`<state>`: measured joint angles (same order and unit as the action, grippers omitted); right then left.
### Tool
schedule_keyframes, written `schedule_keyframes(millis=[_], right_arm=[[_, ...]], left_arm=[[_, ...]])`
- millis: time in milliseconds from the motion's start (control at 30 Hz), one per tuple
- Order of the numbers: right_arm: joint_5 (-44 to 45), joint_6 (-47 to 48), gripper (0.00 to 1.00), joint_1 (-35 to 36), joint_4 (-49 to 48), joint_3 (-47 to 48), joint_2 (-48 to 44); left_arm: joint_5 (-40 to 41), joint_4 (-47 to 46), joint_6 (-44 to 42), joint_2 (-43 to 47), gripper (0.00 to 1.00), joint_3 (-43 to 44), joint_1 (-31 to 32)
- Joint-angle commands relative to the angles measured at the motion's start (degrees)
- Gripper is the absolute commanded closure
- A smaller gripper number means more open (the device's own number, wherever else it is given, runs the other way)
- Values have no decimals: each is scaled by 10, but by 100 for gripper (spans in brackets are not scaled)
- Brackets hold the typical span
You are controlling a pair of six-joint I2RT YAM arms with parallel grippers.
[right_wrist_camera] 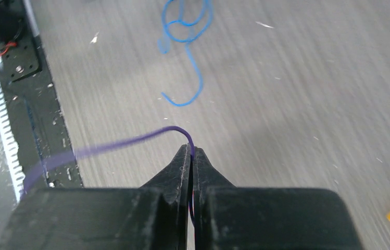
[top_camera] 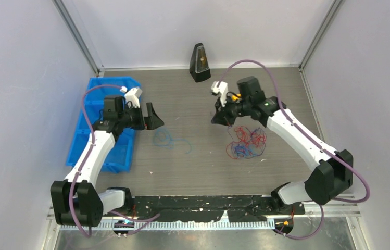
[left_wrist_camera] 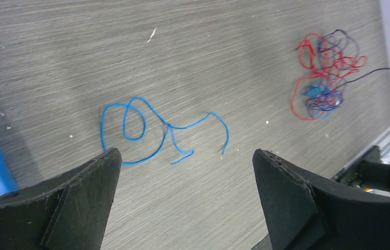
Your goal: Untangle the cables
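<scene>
From the top, the left tool (top_camera: 153, 120) is spread wide and holds nothing. The blue cable (top_camera: 169, 139) lies loose on the gray counter (top_camera: 192, 166) just beside it, toward the middle. The right tool (top_camera: 219, 119) hangs close by the bunch of cables (top_camera: 246, 141), a knot of red, blue and purple. A blue bin (top_camera: 104, 151) sits by the left arm. In the left wrist view, the left tool (left_wrist_camera: 186, 156) has its two tips far apart. The blue cable (left_wrist_camera: 174, 126) curls on the counter just past them, not touching, and the bunch of cables (left_wrist_camera: 328, 78) lies well apart, up to the right. In the right wrist view, the right tool (right_wrist_camera: 190, 153) is pressed together, pinching the purple cable (right_wrist_camera: 130, 139), which bends away to the left. The blue cable (right_wrist_camera: 199, 78) lies farther off on the counter.
</scene>
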<state>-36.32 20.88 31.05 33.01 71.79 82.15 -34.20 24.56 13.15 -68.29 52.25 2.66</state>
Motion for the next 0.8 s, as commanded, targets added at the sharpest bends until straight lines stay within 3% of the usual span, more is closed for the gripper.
schedule_keyframes(millis=[0,100,233,533,667,767], right_arm=[[-11,-29,95,-48,-3,5,-28],[-16,-40,95,-74,-2,-8,-42],[-21,-42,95,-100,8,-19,-54],[-26,-48,95,-121,12,-33,-62],[-25,-49,95,-123,15,-37,-62],[-24,-48,95,-125,16,-39,-61]], left_arm=[[80,-59,9,7,0,-19,26],[138,-34,4,-26,0,-13,57],[282,11,27,-91,1,22,112],[359,23,26,-236,2,77,200],[376,44,15,-280,16,101,227],[384,65,-8,-282,45,118,232]])
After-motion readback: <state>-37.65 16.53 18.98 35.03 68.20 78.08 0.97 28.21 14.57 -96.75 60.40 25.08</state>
